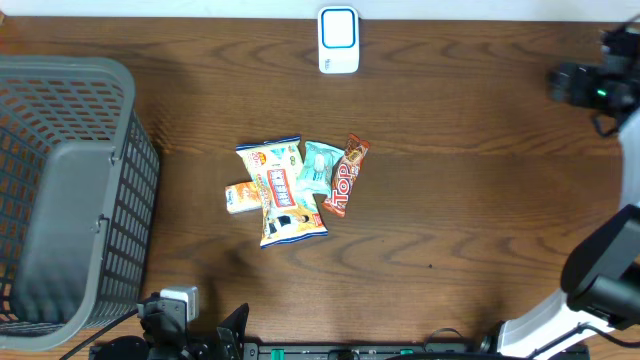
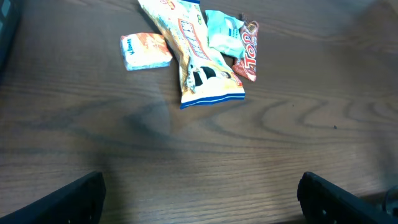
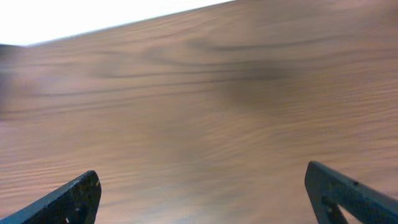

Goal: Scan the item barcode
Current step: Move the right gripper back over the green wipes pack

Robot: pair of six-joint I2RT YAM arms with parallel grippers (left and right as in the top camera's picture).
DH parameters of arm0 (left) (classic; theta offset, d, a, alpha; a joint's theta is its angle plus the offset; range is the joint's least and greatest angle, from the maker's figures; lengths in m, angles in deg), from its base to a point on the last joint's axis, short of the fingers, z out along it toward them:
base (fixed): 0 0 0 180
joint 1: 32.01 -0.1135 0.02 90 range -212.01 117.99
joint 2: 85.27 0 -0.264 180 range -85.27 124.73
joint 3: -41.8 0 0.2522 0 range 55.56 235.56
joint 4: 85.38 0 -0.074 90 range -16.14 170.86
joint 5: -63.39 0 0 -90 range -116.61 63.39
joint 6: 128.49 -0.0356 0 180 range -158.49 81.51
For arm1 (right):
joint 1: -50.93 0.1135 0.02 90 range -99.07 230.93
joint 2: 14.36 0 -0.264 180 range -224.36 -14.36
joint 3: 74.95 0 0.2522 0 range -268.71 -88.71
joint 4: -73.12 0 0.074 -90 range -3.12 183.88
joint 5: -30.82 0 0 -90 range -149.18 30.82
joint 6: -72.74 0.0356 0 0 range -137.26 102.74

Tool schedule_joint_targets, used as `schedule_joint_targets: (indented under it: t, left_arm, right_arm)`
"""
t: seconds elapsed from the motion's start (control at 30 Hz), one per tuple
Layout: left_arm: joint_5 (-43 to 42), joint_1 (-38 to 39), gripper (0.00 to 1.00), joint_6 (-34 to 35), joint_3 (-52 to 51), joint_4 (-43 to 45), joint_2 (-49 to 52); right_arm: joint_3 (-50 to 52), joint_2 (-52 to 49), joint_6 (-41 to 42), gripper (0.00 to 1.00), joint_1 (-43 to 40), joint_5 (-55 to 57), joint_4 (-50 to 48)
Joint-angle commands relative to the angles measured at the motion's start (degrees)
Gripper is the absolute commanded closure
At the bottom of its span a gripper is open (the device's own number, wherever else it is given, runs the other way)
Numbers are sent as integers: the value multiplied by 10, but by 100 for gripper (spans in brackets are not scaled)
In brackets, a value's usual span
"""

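Several snack items lie in a small pile mid-table: a yellow snack bag (image 1: pixel 280 195) (image 2: pixel 196 56), a teal packet (image 1: pixel 318 167) (image 2: pixel 222 32), a red bar (image 1: pixel 345 177) (image 2: pixel 249 51) and a small orange packet (image 1: pixel 242 197) (image 2: pixel 145 51). The white and blue barcode scanner (image 1: pixel 338 40) stands at the far edge. My left gripper (image 2: pixel 199 199) hangs open near the front edge, short of the pile, with nothing between its fingers. My right gripper (image 3: pixel 202 199) is open over bare wood at the far right (image 1: pixel 585 85), empty.
A large grey mesh basket (image 1: pixel 60 190) fills the left side of the table. The right arm's white base (image 1: pixel 560 320) sits at the front right corner. Bare wood lies between the pile and the scanner.
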Motion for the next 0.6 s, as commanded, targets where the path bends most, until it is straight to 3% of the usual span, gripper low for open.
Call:
schedule_joint_targets:
  t: [0.0,0.17,0.4,0.57]
  left_arm:
    - [-1,2,2,-10,3,0,-4]
    - [-1,2,2,-10,3,0,-4]
    - [-1,2,2,-10,3,0,-4]
    - [-1,2,2,-10,3,0,-4]
  right_arm:
    - [1,-6,209,1,66,-83,47]
    - [1,-25,289,1,169,-83,98]
    - [1,-37,185,1,313,-81,160]
    - [1,-37,177,1,400,8,185]
